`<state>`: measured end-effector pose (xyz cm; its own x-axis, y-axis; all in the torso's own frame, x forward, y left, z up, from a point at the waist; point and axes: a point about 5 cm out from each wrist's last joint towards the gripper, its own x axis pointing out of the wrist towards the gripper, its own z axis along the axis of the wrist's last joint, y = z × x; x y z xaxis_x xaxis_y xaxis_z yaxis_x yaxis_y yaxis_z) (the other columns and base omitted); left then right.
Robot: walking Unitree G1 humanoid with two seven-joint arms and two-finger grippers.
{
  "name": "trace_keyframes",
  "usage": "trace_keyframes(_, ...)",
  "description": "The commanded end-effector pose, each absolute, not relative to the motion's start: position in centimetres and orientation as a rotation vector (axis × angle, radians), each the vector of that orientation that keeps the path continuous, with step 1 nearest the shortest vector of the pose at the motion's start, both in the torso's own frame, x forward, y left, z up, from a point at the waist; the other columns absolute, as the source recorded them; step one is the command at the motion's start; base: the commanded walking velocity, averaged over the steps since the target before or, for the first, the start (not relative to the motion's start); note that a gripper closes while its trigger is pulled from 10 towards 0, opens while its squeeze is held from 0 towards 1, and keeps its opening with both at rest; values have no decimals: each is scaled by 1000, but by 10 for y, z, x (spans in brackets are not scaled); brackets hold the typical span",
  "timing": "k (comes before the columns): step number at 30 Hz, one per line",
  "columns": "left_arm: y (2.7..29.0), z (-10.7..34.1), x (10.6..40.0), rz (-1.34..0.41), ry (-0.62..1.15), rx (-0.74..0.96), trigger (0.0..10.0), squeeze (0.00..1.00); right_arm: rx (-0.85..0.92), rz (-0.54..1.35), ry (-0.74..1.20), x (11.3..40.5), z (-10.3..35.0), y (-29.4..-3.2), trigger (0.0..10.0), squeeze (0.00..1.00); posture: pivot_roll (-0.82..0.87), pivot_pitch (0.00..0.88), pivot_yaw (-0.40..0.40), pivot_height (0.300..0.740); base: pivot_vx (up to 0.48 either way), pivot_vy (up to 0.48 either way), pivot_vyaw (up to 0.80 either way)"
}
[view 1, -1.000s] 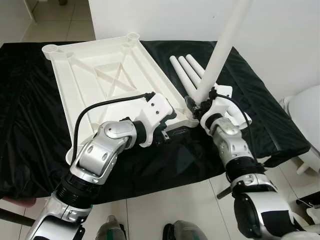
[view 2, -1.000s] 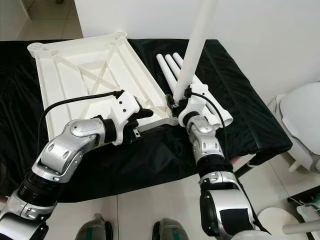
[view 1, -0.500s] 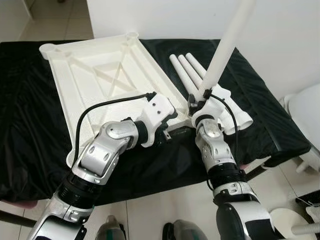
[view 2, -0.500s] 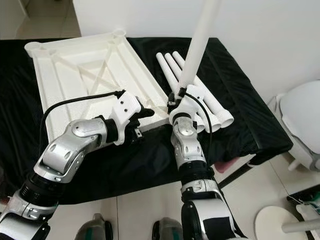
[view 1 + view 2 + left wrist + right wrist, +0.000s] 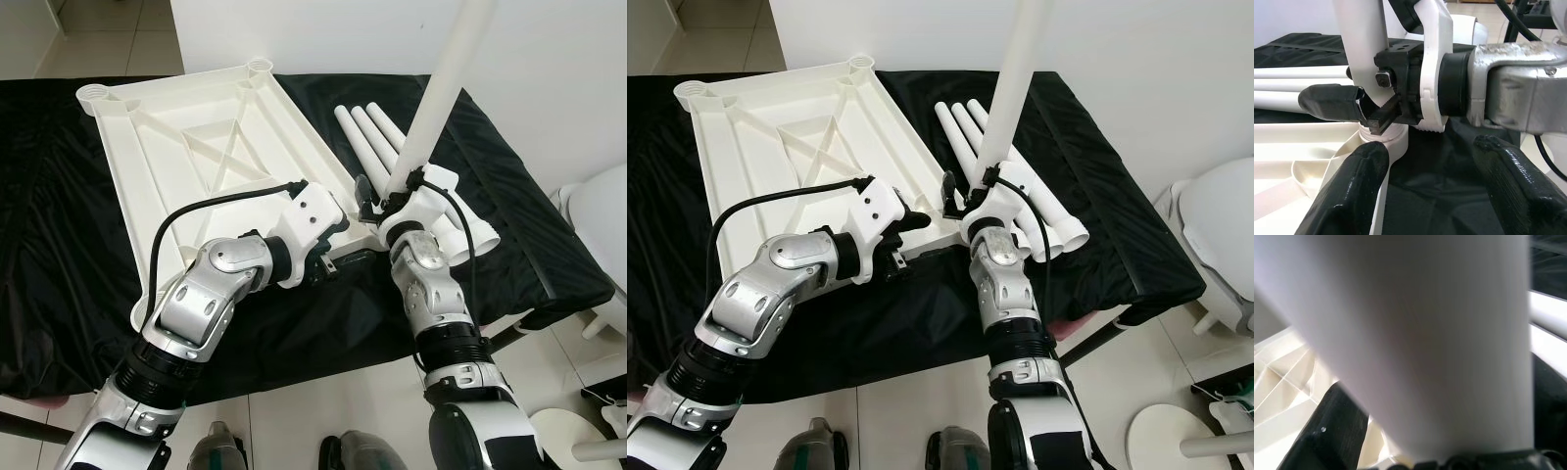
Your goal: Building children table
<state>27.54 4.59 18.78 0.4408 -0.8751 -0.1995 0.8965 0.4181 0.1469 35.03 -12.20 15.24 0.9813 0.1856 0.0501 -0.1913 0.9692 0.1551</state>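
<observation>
A white tabletop (image 5: 196, 147) lay upside down on a desk (image 5: 59, 196) draped in black cloth, its ribbed underside facing up. The left end effector (image 5: 345, 243) rested at the tabletop's near right corner. The right end effector (image 5: 384, 196) stood open around a white table leg (image 5: 446, 88) near its lower end, the leg rising steeply from that corner. Three more white legs (image 5: 377, 142) lay side by side on the cloth, just beside the right arm.
</observation>
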Motion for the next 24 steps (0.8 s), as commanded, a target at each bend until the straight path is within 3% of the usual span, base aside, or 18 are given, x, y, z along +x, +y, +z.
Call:
trace_keyframes(1,45,186,276,-1086,96,256,10000,0,161,250,-16,348,149,-120,10000,0,-41,0,-58,740,0,0,0)
trace_keyframes(4,45,186,276,-1087,95,257,10000,0,57,377,-21,348,148,-139,10000,0,-43,0,-54,740,0,0,0)
trace_keyframes(12,46,187,276,-1091,97,257,10000,0,-84,460,-24,355,147,-175,10000,0,-48,0,-45,740,0,0,0)
trace_keyframes(24,47,188,277,-1089,96,261,10000,0,-118,587,-9,363,148,-173,10000,0,-44,0,-38,740,0,0,0)
